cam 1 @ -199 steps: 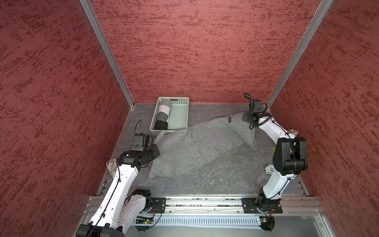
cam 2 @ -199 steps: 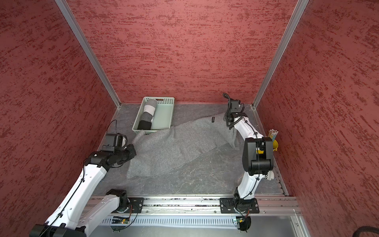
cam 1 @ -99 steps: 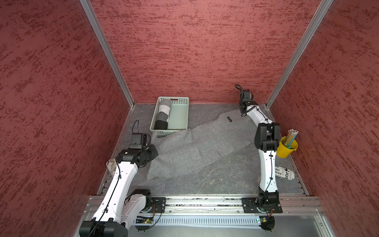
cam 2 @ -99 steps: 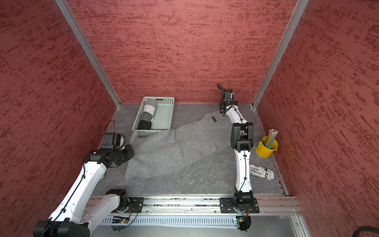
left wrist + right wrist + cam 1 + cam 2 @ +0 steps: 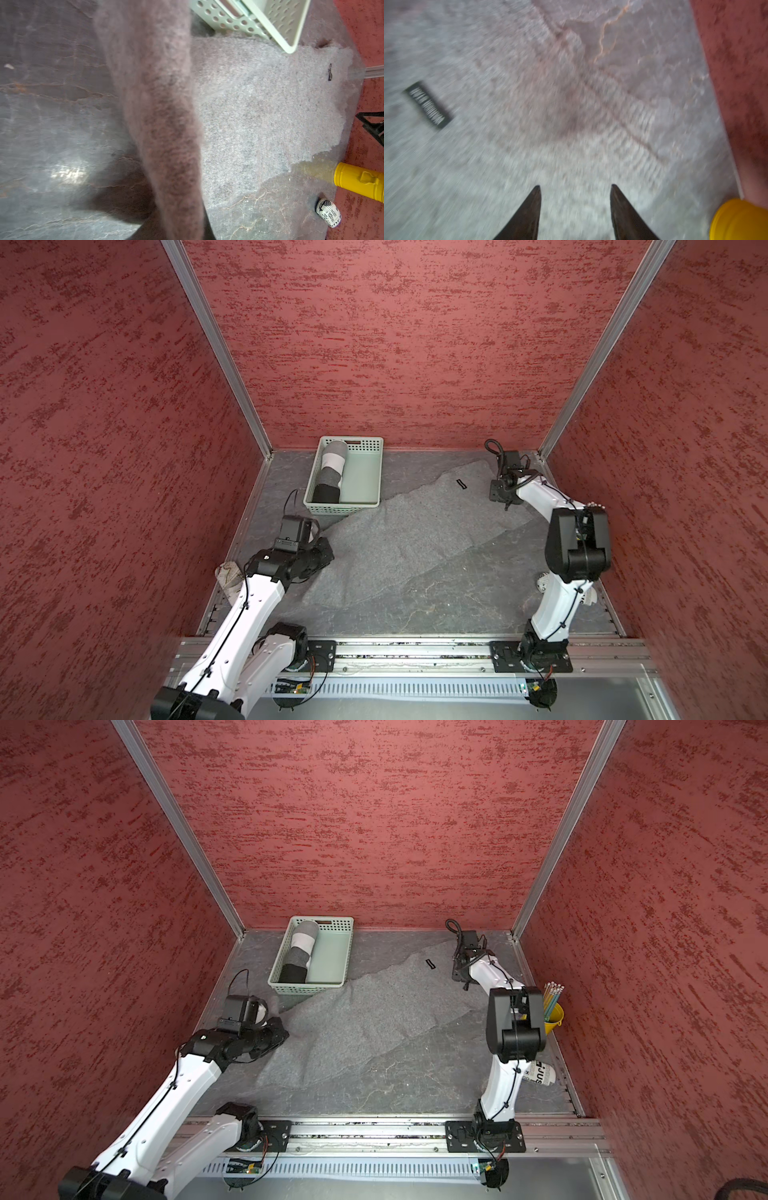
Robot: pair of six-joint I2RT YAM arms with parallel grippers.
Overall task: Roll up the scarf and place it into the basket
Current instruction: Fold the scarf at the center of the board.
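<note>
The grey scarf (image 5: pixel 415 539) (image 5: pixel 361 1027) lies spread flat and slantwise across the table, from the near left to the far right, with a small black label (image 5: pixel 427 104) near its far end. My left gripper (image 5: pixel 326 551) is shut on its near left corner; in the left wrist view a strip of the scarf (image 5: pixel 166 124) runs up into the jaws and hides them. My right gripper (image 5: pixel 575 187) (image 5: pixel 507 506) hovers open over the scarf's far right end, holding nothing. The mint-green basket (image 5: pixel 340 510) (image 5: pixel 307 988) (image 5: pixel 239 22) stands at the back left, touching the scarf's edge.
A rolled grey, white and black cloth (image 5: pixel 330 472) lies along the basket's left side. A yellow bucket of pencils (image 5: pixel 552 1011) and a white printed tube (image 5: pixel 540 1075) stand by the right wall. A crumpled pale cloth (image 5: pixel 227 572) lies at the left edge.
My right gripper has opened and let go of the scarf's far end, which now lies flat. The right arm stretched to the back, then drew back. My left gripper kept its hold.
</note>
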